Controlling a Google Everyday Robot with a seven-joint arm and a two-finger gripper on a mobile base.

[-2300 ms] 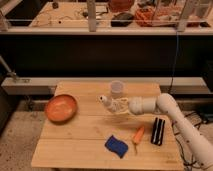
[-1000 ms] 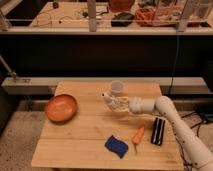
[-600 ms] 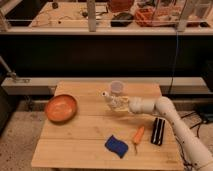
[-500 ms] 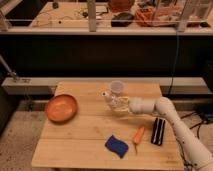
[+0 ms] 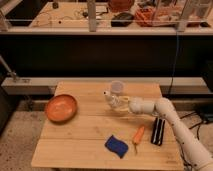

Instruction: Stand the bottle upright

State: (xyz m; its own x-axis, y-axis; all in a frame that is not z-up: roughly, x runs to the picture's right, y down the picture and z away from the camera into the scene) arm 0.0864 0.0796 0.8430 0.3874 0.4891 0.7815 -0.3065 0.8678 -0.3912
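Observation:
The bottle (image 5: 111, 99) is small and whitish with a white cap. It sits near the middle back of the wooden table (image 5: 80, 145), tilted with its cap up and to the left. My gripper (image 5: 119, 104) reaches in from the right and is shut on the bottle's lower body, holding it slanted well above the tabletop. The translucent plastic cup (image 5: 116, 87) stands upright right behind the bottle, very close to it.
An orange bowl (image 5: 61, 107) sits at the left of the table. A blue sponge (image 5: 116, 146) lies at the front middle, with a carrot (image 5: 138, 134) beside it and a black ribbed object (image 5: 158, 131) at the right. A railing and shelves stand behind the table.
My gripper has lowered the bottle a little and tipped its cap higher, closer to the cup. Everything else on the table has stayed put.

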